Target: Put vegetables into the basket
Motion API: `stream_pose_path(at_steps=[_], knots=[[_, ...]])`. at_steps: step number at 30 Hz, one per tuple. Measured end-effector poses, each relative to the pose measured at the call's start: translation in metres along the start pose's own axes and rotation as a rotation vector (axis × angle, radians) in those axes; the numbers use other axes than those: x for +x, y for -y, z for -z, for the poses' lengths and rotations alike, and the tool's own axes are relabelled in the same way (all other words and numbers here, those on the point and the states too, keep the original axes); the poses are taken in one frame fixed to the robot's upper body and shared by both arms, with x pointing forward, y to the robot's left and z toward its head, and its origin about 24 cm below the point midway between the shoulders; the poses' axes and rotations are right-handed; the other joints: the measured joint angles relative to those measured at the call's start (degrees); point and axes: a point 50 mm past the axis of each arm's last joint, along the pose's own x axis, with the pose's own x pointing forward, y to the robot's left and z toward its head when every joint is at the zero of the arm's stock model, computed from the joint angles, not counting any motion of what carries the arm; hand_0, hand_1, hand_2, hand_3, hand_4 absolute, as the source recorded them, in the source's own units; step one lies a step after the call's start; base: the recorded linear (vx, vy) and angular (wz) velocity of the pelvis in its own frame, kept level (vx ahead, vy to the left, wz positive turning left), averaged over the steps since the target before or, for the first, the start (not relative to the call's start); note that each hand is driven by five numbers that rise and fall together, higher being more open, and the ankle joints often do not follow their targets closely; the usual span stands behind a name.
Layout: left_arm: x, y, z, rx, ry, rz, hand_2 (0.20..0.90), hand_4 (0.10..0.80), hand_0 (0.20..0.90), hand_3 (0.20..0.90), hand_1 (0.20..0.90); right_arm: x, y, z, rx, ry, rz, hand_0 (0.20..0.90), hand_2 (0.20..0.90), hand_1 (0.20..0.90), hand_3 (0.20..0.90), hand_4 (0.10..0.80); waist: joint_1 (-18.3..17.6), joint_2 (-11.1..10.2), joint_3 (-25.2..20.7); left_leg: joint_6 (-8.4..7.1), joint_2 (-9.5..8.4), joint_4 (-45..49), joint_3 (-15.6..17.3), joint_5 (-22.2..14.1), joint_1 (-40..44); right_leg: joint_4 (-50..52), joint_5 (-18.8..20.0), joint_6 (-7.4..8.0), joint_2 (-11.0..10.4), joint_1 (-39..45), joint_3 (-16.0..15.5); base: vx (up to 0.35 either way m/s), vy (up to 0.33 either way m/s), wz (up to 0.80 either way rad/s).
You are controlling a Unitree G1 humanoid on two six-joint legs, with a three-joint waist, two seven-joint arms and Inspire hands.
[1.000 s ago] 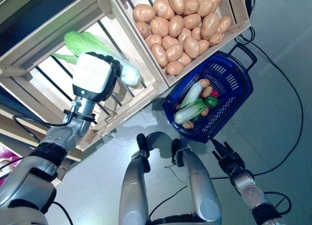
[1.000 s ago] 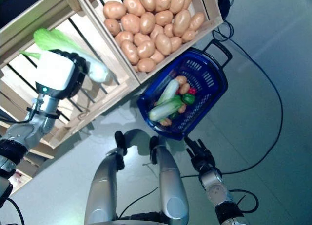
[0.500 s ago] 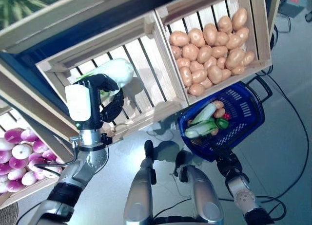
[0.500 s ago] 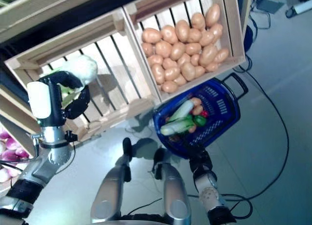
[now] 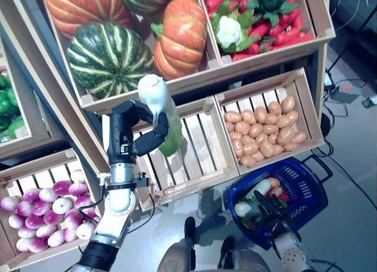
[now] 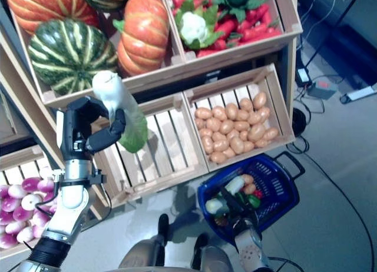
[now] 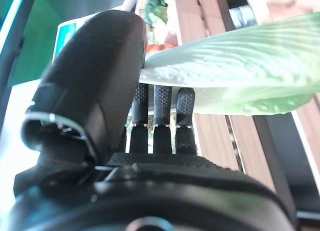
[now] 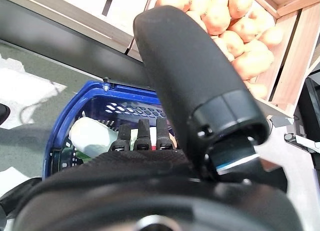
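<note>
A napa cabbage point(image 5: 154, 94) with a white stem and green leaves point(image 7: 240, 76) stands stem-up in my left hand point(image 5: 134, 129), whose fingers point(image 7: 160, 103) curl round it. The hand holds it in the air in front of the slatted wooden crate point(image 5: 191, 147). The blue basket point(image 5: 313, 185) sits on the floor at the lower right, with a white-and-green vegetable point(image 8: 92, 136) and other vegetables in it. Low by the basket's near rim is my right hand point(image 5: 272, 206), fingers straight and holding nothing.
A crate of potatoes point(image 5: 265, 130) hangs just above the basket. Pumpkins and two striped squashes point(image 5: 106, 54) fill the shelf above. Red peppers, cauliflower and broccoli point(image 5: 259, 19) lie top right. Purple-white turnips point(image 5: 41, 213) fill the lower left crate.
The camera has tilted up, showing more of the shelves. My left hand has lifted the cabbage out of the slatted crate and turned it stem-up. My right hand stays by the basket.
</note>
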Motion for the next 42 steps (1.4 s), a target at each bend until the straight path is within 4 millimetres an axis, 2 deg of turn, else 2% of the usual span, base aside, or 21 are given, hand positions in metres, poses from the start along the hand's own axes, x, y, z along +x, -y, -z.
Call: stream_pose_path(at_steps=[3, 9, 13, 20, 27, 30, 42], knots=[[-0.006, -0.001, 0.005, -0.083, -0.047, 0.012, 0.3, 0.4, 0.3, 0.3, 0.3, -0.003, 0.005, 0.005, -0.019, -0.008, 0.014, 0.9, 0.9, 0.9, 0.9, 0.8, 0.0, -0.1, -0.6, 0.08, -0.07, -0.3, -0.1, -0.1, 0.8, -0.9, 0.2, 0.15, 0.1, 1.1, -0.1, 0.056, -0.003, 0.04], [-0.017, 0.005, 0.017, -0.396, -0.179, 0.062, 0.3, 0.4, 0.3, 0.3, 0.3, -0.01, 0.005, 0.007, -0.091, 0.017, -0.012, 0.9, 0.9, 0.9, 0.9, 0.8, -0.2, -0.4, -2.1, 0.12, -0.06, -1.6, 0.0, 0.0, 2.3, -4.3, 1.6, 0.51, 0.7, 3.4, 0.0, -0.007, -0.001, -0.02], [-0.02, 0.012, 0.022, -0.577, -0.227, 0.128, 0.3, 0.4, 0.3, 0.3, 0.3, -0.016, -0.016, -0.009, -0.153, 0.099, -0.152, 0.9, 0.9, 0.9, 0.9, 0.8, -1.6, -0.8, -2.3, 0.3, -0.11, -1.9, 0.4, -0.1, 3.0, -6.1, 2.7, 0.83, 0.9, 4.6, 0.3, -0.009, 0.006, -0.06], [-0.023, 0.022, 0.025, -0.759, -0.288, 0.228, 0.3, 0.4, 0.3, 0.3, 0.3, -0.025, -0.035, -0.044, -0.34, 0.208, -0.433, 0.9, 0.9, 0.9, 0.9, 0.8, -2.6, -1.3, -2.6, 0.72, -0.11, -2.2, 1.9, -0.5, 4.5, -8.2, 3.9, 1.08, 1.1, 6.3, 1.7, 0.011, -0.009, -0.1], [-0.027, 0.028, 0.031, -0.79, -0.376, 0.281, 0.3, 0.4, 0.3, 0.3, 0.3, -0.045, -0.059, -0.088, -0.491, 0.313, -0.688, 0.9, 0.9, 0.9, 0.9, 0.8, -3.6, -2.6, -3.4, 1.0, -0.12, -2.2, 2.6, -0.7, 5.2, -11.7, 6.0, 1.25, 1.5, 8.1, 2.9, 0.004, -0.007, -0.08], [-0.027, 0.027, 0.031, -0.77, -0.394, 0.297, 0.3, 0.4, 0.3, 0.3, 0.3, -0.051, -0.067, -0.099, -0.552, 0.324, -0.76, 0.9, 0.9, 0.9, 0.9, 0.8, -3.7, -3.3, -3.9, 1.11, -0.1, -2.2, 3.1, -0.8, 5.3, -12.3, 6.5, 1.3, 1.5, 8.3, 3.2, -0.003, 0.005, -0.07], [-0.029, 0.017, 0.031, -0.594, -0.461, 0.458, 0.3, 0.4, 0.3, 0.3, 0.3, -0.06, -0.085, -0.105, -0.671, 0.189, -0.904, 0.9, 0.9, 0.9, 0.9, 0.8, -3.3, -3.5, -4.2, 1.28, -0.2, -2.2, 3.7, -0.9, 5.4, -13.0, 7.1, 1.47, 1.4, 8.5, 3.9, 0.002, 0.003, -0.01]])
